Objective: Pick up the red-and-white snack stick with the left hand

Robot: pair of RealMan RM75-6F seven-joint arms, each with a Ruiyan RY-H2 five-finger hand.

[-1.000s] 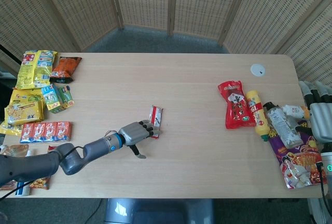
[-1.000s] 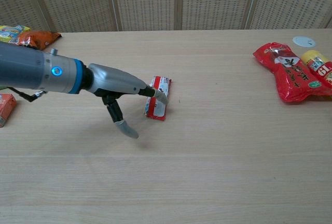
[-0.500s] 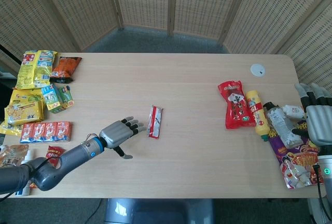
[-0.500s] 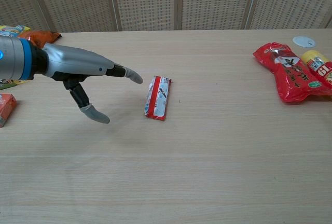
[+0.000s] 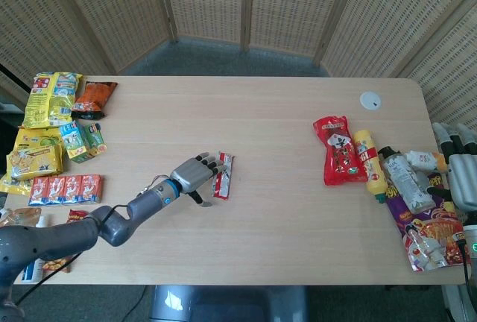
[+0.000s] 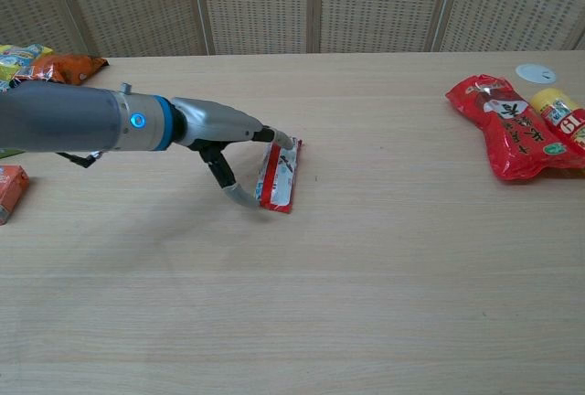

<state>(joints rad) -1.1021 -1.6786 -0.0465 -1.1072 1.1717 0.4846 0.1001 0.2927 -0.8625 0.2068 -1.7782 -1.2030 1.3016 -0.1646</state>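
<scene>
Left hand closing in on the snack stick

Fingertips of my left hand sit right at the red-and-white snack stick, which lies flat near the middle of the table. In the chest view the stick's long axis runs roughly up and down the frame, leaning slightly, and the hand comes at it from frame left, so I'm approaching across its width rather than along it. The upper fingers reach over the stick's top end while the thumb hangs at its lower left edge; they're parted around it, not clamped, and I can't tell whether they touch the wrapper. Nothing is held yet. In the head view the stick lies just right of the hand. My right hand rests far off at the frame's right edge, its fingers' posture unclear, so the left is plainly nearer. I judge the next move to be squeezing across that narrow width.
</scene>
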